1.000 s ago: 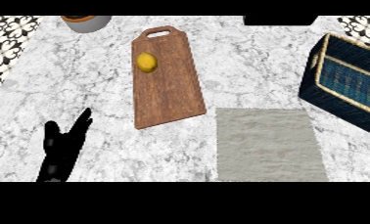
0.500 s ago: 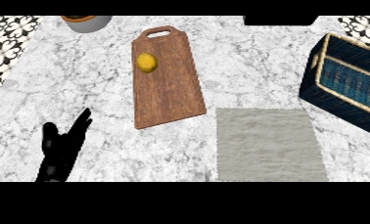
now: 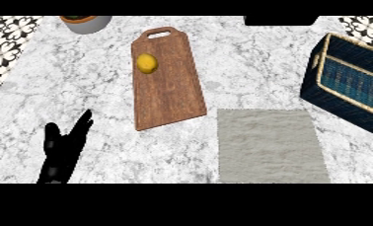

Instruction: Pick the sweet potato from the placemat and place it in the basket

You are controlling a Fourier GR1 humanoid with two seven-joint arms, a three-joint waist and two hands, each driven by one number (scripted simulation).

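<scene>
Basket [image 3: 345, 85] at the counter's right edge: cut off by the picture's right side, only its left part and one corner showing. Pot [image 3: 85, 22] at the counter's far left corner: cut off at the top, its contents not identifiable. Dark object [image 3: 280, 20] at the far edge: only a lower strip visible. Left hand [image 3: 62, 153]: forearm cut off below. Placemat [image 3: 271, 146]: near edge cut off.

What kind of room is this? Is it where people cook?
Probably a kitchen. There's a marble counter with a wooden cutting board on it, a yellow fruit or vegetable sitting on the board, and a grey placemat beside it.
</scene>
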